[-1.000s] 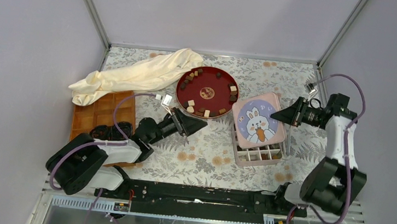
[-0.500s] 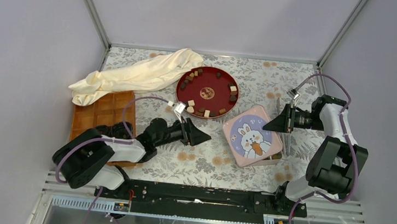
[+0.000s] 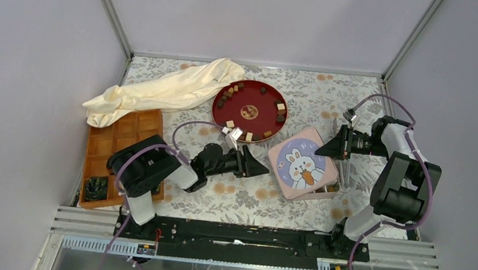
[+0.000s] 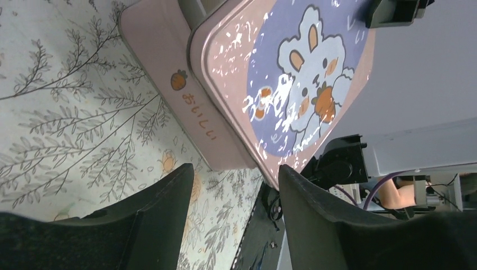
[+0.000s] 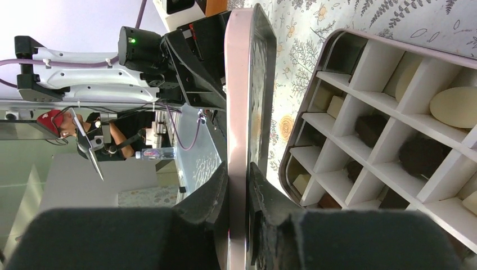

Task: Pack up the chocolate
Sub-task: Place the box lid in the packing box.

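- A pink tin [image 4: 169,84] with a carrot mark on its side wall sits on the flower-patterned table [image 3: 250,195]. It is just ahead of the left gripper [image 4: 236,180] and directly under the right gripper [image 5: 239,169].
- The tin's bunny-printed lid [image 3: 301,159] tilts over it and hides most of the inside from above. Only a strip of white grid shows at the near right edge.
- A round red tray [image 3: 259,100] lies beyond the left jaws, off to their left. Loose chocolate [image 3: 230,123] in dark, tan and cream pieces is scattered around its rim.
- More of it sits in the tin's white dividers beside the right jaws. The right wrist view shows a cream oval [image 5: 458,106] and dark lumps [image 5: 422,154], each in its own cell.
- A bunched cream cloth [image 3: 161,91] lies to the left of the red tray, far from both pairs of jaws.
- A wooden compartment tray [image 3: 117,140] lies behind the left jaws, alongside that arm, with a dark coiled piece [image 3: 94,187] in its nearest corner cell.
- The left jaws stand apart and hold nothing. The tin's corner and the lid's lower edge show in the gap past the fingertips [image 4: 169,208], with floral cloth visible between them and the tin.
- The right jaws are clamped on the lid's far right edge. The rim runs edge-on between the two fingers [image 5: 205,197], and the lid rises away from the open grid.
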Motion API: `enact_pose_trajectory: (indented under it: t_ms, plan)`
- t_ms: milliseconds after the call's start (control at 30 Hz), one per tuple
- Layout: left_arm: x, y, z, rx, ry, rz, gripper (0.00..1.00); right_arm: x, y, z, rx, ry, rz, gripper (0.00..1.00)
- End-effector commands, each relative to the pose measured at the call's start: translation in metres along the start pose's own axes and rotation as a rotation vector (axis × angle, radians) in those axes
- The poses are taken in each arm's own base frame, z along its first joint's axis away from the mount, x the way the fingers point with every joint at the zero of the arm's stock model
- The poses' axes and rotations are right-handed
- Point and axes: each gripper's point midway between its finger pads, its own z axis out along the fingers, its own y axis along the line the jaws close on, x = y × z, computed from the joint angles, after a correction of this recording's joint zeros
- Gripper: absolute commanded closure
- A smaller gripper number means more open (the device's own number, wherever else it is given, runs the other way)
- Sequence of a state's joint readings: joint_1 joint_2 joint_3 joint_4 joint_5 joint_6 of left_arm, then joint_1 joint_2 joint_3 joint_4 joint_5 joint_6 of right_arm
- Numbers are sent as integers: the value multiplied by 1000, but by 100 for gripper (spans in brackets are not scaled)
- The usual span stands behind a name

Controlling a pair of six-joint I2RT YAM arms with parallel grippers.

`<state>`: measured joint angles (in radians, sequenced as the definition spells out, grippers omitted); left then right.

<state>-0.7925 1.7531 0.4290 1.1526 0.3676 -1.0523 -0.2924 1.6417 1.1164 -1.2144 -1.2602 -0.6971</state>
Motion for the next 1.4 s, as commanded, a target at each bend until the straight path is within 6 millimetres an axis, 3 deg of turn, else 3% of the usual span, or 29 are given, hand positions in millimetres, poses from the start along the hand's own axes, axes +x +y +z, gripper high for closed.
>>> enact_pose_trajectory:
  t_ms: [0, 367, 1000, 1367]
  plan:
    - [-11, -24, 16, 92, -19, 1, 36, -6, 1, 0, -6, -26, 37, 99]
    - [9, 5, 51, -69, 103, 2, 36, -10, -31, -11, 62, -57, 122, 96]
    - [17, 10, 84, -104, 188, 21, 41, -6, -60, -21, 86, -55, 167, 81]
    - [15, 6, 97, -136, 214, 57, 43, -6, -74, -34, 186, -40, 103, 59]
